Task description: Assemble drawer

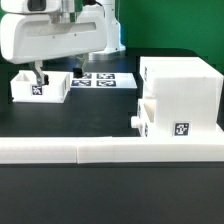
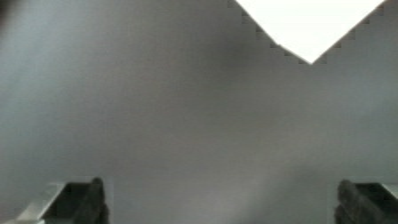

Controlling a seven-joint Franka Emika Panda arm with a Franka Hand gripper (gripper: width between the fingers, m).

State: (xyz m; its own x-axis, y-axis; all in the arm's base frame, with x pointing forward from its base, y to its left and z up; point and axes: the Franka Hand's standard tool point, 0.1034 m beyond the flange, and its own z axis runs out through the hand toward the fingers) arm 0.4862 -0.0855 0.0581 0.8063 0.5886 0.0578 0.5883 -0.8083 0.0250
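The drawer's big white housing (image 1: 180,90) stands at the exterior view's right. A small tray with a round knob (image 1: 134,117) and a square tag (image 1: 181,128) sits low in its front. A second tagged tray (image 1: 40,89) stands at the exterior view's left. My gripper (image 1: 39,74) hangs over bare table, clear of that tray's open top. In the wrist view my gripper (image 2: 221,192) is open wide, with its fingers (image 2: 71,203) far apart and only blurred grey surface between them. A white corner (image 2: 311,25) shows ahead; I cannot tell which part it belongs to.
The marker board (image 1: 102,80) lies flat between the left tray and the housing. A long low white rail (image 1: 110,152) runs across the front of the table. The arm's white body (image 1: 55,35) fills the upper left of the exterior view.
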